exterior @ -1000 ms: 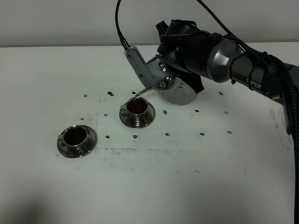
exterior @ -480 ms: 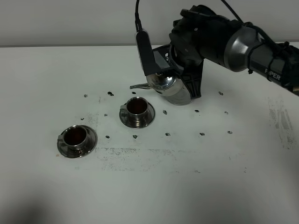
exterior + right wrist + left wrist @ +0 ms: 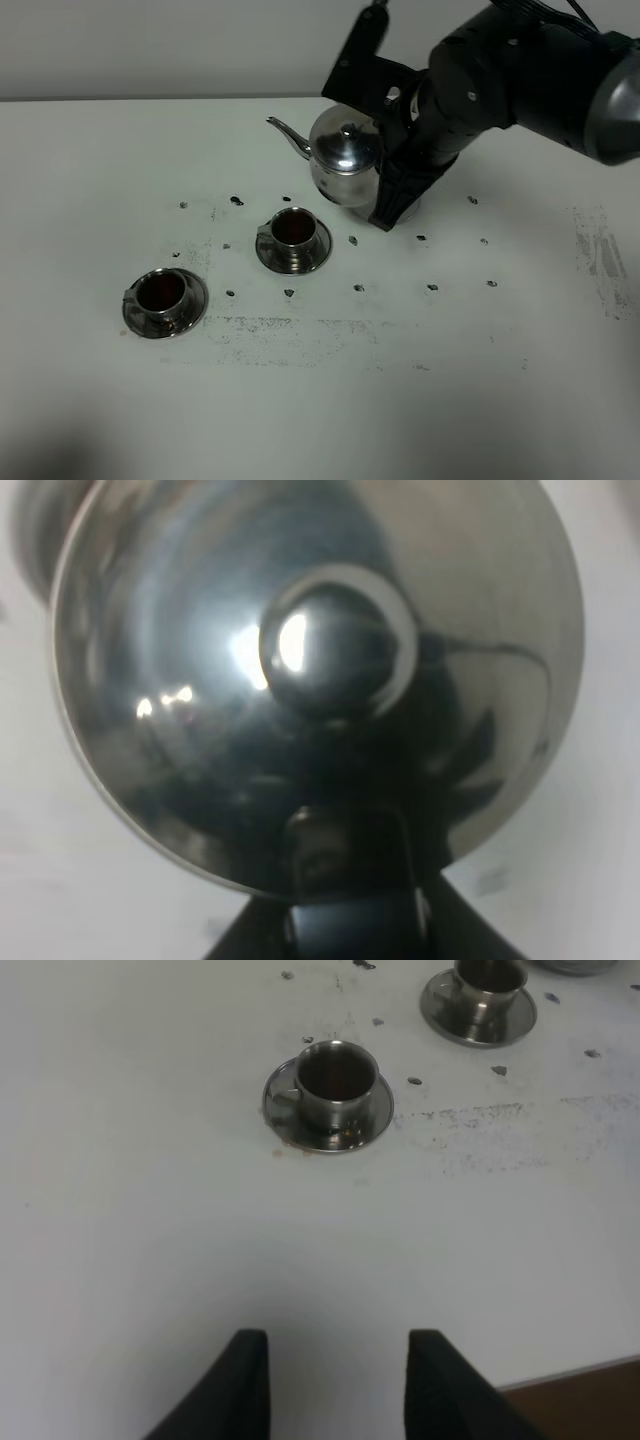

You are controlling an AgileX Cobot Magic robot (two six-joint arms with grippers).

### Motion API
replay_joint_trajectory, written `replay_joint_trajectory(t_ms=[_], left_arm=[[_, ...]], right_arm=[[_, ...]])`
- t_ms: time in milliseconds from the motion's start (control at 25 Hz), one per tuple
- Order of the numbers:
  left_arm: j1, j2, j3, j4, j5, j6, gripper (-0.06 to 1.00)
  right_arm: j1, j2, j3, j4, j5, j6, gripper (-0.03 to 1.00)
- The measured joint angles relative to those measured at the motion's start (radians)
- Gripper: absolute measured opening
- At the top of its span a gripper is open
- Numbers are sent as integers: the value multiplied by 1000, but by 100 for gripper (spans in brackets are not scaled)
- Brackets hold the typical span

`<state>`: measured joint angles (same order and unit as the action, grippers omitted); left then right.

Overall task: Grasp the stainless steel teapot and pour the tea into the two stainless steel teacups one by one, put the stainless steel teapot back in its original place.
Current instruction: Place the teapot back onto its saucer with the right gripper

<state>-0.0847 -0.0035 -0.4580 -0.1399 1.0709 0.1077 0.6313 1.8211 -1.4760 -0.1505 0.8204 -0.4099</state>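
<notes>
The stainless steel teapot (image 3: 345, 160) stands upright at the back of the table, its thin spout pointing left. My right gripper (image 3: 392, 178) is shut on its handle side, and the arm hides the handle and part of the base. The right wrist view is filled by the teapot (image 3: 320, 650) with its lid knob, seen from above. Two stainless steel teacups sit on saucers: one teacup (image 3: 293, 232) just in front of the pot, the other teacup (image 3: 160, 292) further left and nearer. Both hold dark tea. My left gripper (image 3: 335, 1385) hangs open over bare table, well short of the closest teacup (image 3: 335, 1075).
Small dark specks and a smudged grey streak (image 3: 290, 328) mark the white table (image 3: 480, 380). The second teacup (image 3: 488, 985) shows at the far side of the left wrist view. The table's edge (image 3: 590, 1372) runs close to the left gripper.
The teapot has swung back from its tilt over the middle cup to upright, and the right arm has lifted it up and back, away from the cup. The left gripper has not moved.
</notes>
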Motion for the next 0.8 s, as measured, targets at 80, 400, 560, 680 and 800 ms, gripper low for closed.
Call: replay_joint_trajectory(t_ms=[80,400,560,680,800], left_arm=[[0,0,0,0,0,0,33],[0,0,0,0,0,0,33],[0,0,0,0,0,0,33],[0,0,0,0,0,0,33],[0,0,0,0,0,0,33]], right_arm=[[-1,-45,88,73,-45,95,17],[7,-79,392,151,-250,318,17],[30,-78,444,159,-314,337,17],[36,-55,446,159,-331,359,17],[36,-14,446,151,-334,371,17]])
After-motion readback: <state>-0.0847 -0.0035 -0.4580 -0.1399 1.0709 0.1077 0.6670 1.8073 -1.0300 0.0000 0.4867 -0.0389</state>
